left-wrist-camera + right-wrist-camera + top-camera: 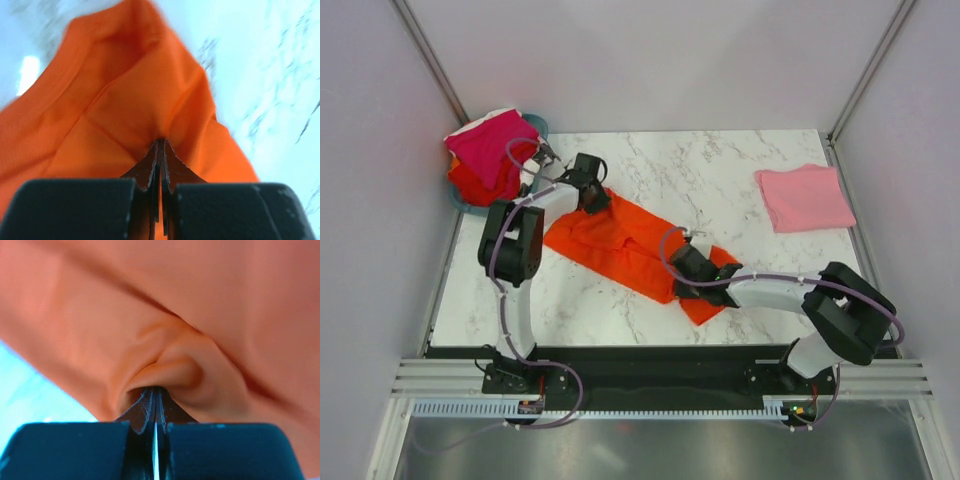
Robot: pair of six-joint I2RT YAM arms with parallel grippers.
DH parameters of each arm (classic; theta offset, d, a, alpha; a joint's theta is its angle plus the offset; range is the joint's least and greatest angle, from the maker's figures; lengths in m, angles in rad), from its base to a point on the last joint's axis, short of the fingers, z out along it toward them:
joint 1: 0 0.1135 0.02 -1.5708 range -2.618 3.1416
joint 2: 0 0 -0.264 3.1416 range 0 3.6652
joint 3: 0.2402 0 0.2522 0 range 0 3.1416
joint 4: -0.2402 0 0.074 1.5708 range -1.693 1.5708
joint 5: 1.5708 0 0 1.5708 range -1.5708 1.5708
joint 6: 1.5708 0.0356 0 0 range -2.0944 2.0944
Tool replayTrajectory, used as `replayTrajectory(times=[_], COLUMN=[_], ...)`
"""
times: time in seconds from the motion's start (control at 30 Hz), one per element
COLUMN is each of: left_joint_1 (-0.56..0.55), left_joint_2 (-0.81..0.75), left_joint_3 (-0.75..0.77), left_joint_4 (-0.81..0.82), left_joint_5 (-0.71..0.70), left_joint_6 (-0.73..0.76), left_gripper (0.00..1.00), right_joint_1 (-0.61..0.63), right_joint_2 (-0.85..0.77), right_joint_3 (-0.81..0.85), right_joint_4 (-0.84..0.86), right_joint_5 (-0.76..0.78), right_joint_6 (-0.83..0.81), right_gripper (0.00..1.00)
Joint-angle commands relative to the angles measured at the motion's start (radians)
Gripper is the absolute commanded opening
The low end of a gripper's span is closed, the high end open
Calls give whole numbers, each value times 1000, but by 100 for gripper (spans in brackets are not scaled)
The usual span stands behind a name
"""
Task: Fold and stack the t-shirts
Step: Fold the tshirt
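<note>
On the white marble desk (pixel 720 170), the orange shirt (pixel 620 245) lies diagonally across the middle, its far-left end clamped in the left gripper (pixel 592 200) and its near-right end in the right gripper (pixel 692 270). A clean fold likely needs both ends lifted together, cloth taut, clear of the pink shirt (pixel 805 197) by the right edge.

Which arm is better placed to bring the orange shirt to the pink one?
Probably right. The right tool, shut on the orange shirt, is closer to the pink shirt; the left tool grips its far end by the basket.
</note>
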Motion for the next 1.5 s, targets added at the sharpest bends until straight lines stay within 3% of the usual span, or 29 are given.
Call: replayTrajectory(times=[0.0, 0.1, 0.23, 0.3, 0.43, 0.53, 0.8, 0.97, 1.1, 1.17, 1.27, 1.3, 1.47], left_joint_1=[-4, -8, -29, -55, -92, -90, -78, -70, -43, -35, -32, -32, -26], left_joint_2=[128, 223, 378, 446, 529, 590, 616, 454, 268, 149, 5, -93, -324], left_joint_3=[140, 310, 557, 620, 772, 881, 1025, 958, 779, 639, 394, 244, -68], left_joint_4=[-36, -36, -36, -38, -36, -35, -1, 4, 15, 19, 65, 135, 211], left_joint_5=[99, 229, 363, 383, 377, 389, 411, 441, 578, 618, 612, 597, 512], left_joint_6=[77, 88, 59, 56, 60, 36, 14, 86, 112, 131, 163, 163, 181], left_gripper=[2, 2, 2, 2, 2, 2, 2, 11, 18, 20, 40, 48, 57], right_joint_1=[185, 307, 359, 358, 339, 269, -75, -255, -352, -403, -451, -461, -504], right_joint_2=[91, 155, 244, 226, 69, -36, -233, -178, -79, -7, 126, 187, 333], right_joint_3=[-37, 51, 151, 166, 181, 180, 108, 155, 215, 244, 339, 383, 491], right_joint_4=[14, 82, 154, 206, 165, 56, 13, 10, 67, 87, 99, 98, 113], right_joint_5=[-172, -219, -328, -351, -260, -203, -255, -334, -416, -445, -522, -534, -585], right_joint_6=[151, 176, 138, 116, 18, -24, -131, -169, -174, -172, -189, -189, -168], right_gripper=[0, 0, 0, 0, 3, 8, 41, 43, 43, 49, 56, 57, 56])
